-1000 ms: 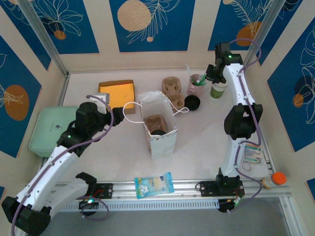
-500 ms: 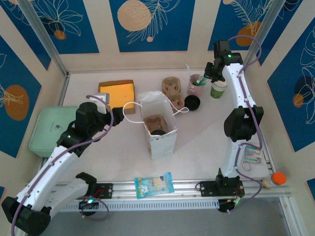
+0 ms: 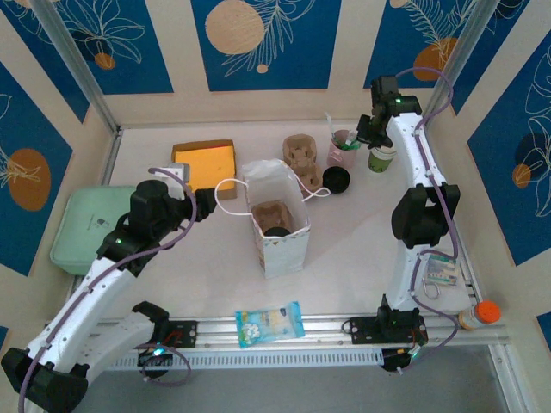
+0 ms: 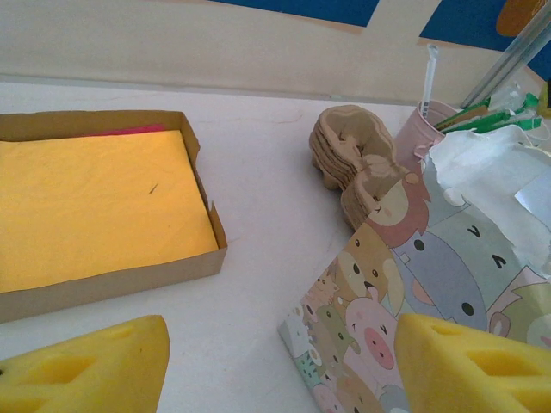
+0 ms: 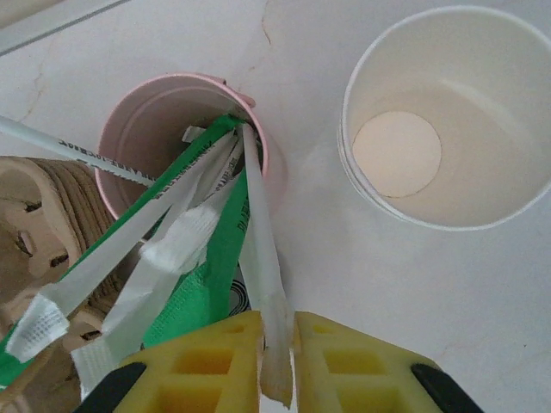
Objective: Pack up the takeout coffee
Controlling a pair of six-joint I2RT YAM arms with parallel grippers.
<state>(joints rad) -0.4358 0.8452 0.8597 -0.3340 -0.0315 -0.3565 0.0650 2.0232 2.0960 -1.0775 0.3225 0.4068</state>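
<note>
Takeout coffee cup (image 5: 448, 120): round, white paper, empty. Right fingers (image 5: 215, 353) slightly open around paper packet (image 5: 258, 258); left fingers (image 4: 86, 370) apart.

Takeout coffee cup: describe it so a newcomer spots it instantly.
Look to the table's far right corner, by the right arm's wrist. Two cups stand there side by side; the takeout coffee cup is the right one, white-rimmed, green-sided and empty, whereas the pink cup holds packets and a straw.
</note>
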